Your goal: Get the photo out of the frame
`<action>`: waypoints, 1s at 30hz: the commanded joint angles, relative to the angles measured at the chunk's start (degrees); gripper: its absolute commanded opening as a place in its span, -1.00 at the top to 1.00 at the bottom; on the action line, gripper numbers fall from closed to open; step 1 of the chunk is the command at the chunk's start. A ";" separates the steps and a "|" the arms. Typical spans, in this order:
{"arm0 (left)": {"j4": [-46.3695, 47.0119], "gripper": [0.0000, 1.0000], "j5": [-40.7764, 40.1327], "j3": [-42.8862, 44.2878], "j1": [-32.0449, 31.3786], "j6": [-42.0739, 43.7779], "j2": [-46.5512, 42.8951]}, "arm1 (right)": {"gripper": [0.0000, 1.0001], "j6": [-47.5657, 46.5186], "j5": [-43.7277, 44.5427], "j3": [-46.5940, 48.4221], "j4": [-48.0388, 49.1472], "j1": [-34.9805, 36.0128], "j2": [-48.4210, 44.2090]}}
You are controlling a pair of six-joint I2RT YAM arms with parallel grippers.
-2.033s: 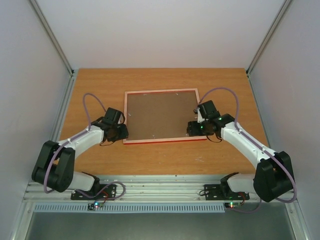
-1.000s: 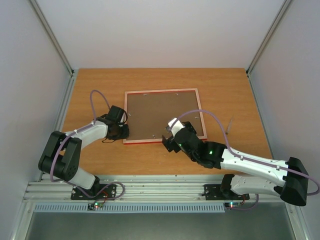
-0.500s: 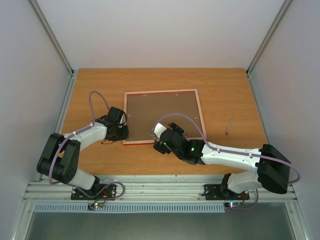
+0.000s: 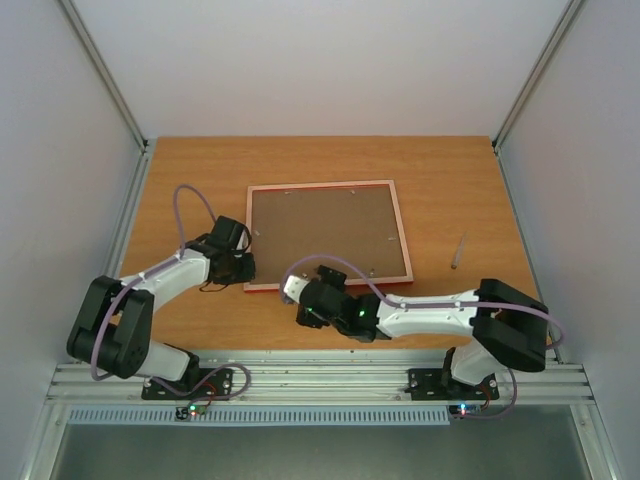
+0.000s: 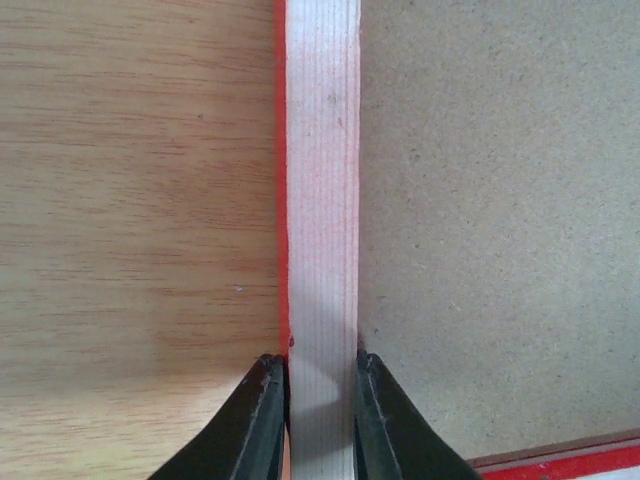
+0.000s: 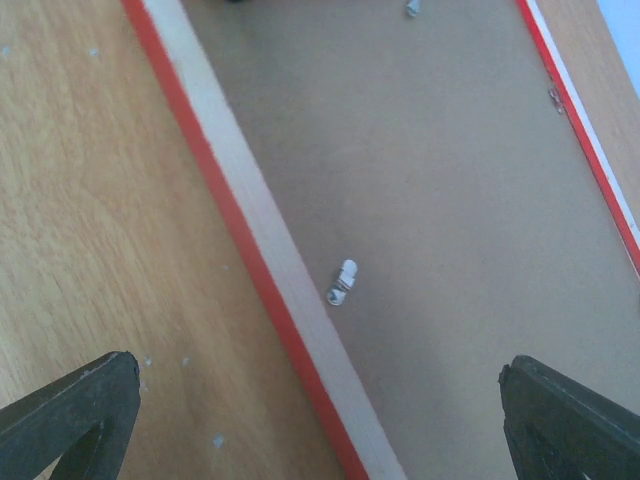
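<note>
The frame [image 4: 320, 185] lies face down on the table, its thin red border around a brown backing board [image 4: 325, 232]. The photo is hidden beneath the board. My left gripper [image 4: 247, 265] is shut on the frame's left rail [image 5: 322, 200], one finger against the red outer edge, the other against the board side; its jaws show in the left wrist view [image 5: 320, 365]. My right gripper [image 4: 298, 287] is open and empty, hovering over the frame's near rail [image 6: 250, 230] by its left end, with wide-spread fingertips [image 6: 95, 395]. A small metal tab [image 6: 342, 281] sits on the board beside that rail.
A thin grey stick [image 4: 458, 250] lies on the wooden table [image 4: 200, 170] to the right of the frame. A second metal tab [image 6: 413, 8] shows farther along the board. White walls enclose the table on three sides.
My right arm has swung from the frame's right side across the near edge to its near-left part. My left gripper has closed on the left rail. The frame has not moved.
</note>
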 commanded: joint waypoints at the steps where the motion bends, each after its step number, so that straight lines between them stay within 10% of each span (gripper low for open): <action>1: 2.92 0.90 2.53 0.18 -0.18 0.49 -2.50 | -0.97 -4.93 5.33 0.51 4.74 2.74 3.90; 30: 3.73 0.91 5.40 -1.28 -0.18 -0.60 -5.84 | -0.69 -32.73 25.83 6.16 41.11 5.71 34.15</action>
